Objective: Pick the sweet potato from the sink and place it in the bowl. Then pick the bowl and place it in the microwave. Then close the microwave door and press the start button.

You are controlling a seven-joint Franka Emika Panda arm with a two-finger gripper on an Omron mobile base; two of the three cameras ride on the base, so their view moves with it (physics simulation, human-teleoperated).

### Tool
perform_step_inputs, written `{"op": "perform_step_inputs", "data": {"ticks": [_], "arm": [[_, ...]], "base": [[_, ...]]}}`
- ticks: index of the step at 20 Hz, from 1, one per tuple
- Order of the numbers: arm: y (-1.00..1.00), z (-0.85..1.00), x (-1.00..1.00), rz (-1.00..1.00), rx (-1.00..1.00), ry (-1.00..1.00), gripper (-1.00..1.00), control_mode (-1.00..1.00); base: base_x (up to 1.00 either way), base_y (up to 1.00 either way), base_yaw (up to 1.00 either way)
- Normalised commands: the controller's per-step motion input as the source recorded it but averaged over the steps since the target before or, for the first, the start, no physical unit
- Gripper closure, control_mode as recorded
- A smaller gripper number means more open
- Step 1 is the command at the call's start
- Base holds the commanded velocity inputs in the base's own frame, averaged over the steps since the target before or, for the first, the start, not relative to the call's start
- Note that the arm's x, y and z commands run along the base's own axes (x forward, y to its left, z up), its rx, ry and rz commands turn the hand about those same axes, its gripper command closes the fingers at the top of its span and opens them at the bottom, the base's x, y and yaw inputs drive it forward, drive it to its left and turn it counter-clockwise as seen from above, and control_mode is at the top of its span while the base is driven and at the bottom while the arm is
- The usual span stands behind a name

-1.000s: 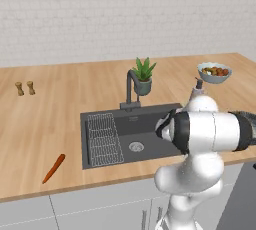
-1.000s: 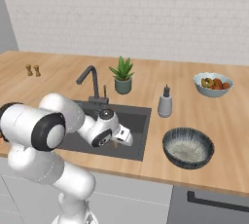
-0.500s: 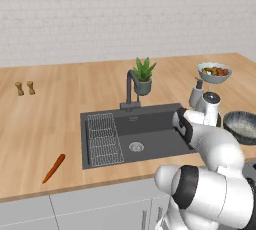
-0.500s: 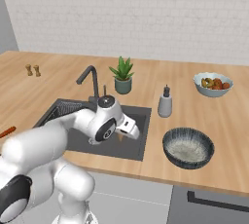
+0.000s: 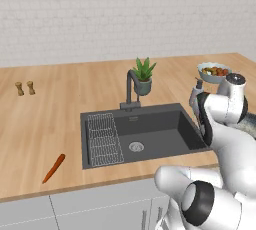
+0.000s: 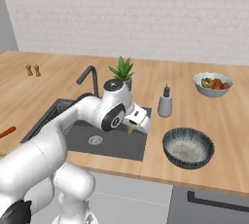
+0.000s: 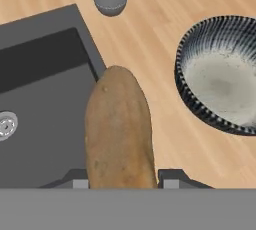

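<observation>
My gripper (image 7: 122, 179) is shut on the sweet potato (image 7: 120, 129), a tan-brown oval that sticks out between the two fingertips (image 7: 170, 178). The potato hangs over the right rim of the dark grey sink (image 7: 45, 74), above the edge of the wooden counter. In the right base view the gripper (image 6: 137, 118) holds the potato (image 6: 131, 129) at the sink's (image 6: 78, 140) right edge. The ribbed dark bowl (image 7: 225, 74) with its pale speckled inside stands on the counter just to the right, holding nothing, and the bowl (image 6: 188, 147) is apart from the gripper. The microwave and its door are out of view.
A grey soap dispenser (image 6: 165, 103) stands behind the bowl, and a pale fruit bowl (image 6: 212, 84) further back right. Faucet (image 5: 129, 91) and potted plant (image 5: 143, 76) rise behind the sink; a wire rack (image 5: 104, 136) lies in its left part. A carrot (image 5: 54, 167) lies at front left.
The arm has swung to the right and carried the sweet potato from over the sink basin to its right rim, nearer the bowl.
</observation>
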Motion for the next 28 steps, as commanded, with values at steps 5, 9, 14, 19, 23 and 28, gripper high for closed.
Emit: {"op": "perform_step_inputs", "data": {"ticks": [5, 9, 14, 19, 23, 28], "arm": [[-0.67, 0.27, -0.35, -0.13, 0.02, 0.0, 1.0, -1.0], [-0.74, -0.01, -0.41, -0.17, 0.13, -0.02, 1.0, -1.0], [-0.69, 0.0, -0.06, -0.17, 0.13, 0.03, 1.0, -1.0], [-0.5, -0.1, 0.35, -0.04, 0.12, 0.18, 1.0, -1.0], [-0.37, -0.3, 0.53, 0.0, 0.1, 0.16, 1.0, -1.0], [-0.38, -0.27, 0.55, 0.0, 0.13, 0.08, 1.0, -1.0]], "base": [[0.0, 0.0, 0.0], [0.0, 0.0, 0.0], [0.0, 0.0, 0.0], [0.0, 0.0, 0.0], [0.0, 0.0, 0.0], [0.0, 0.0, 0.0]]}}
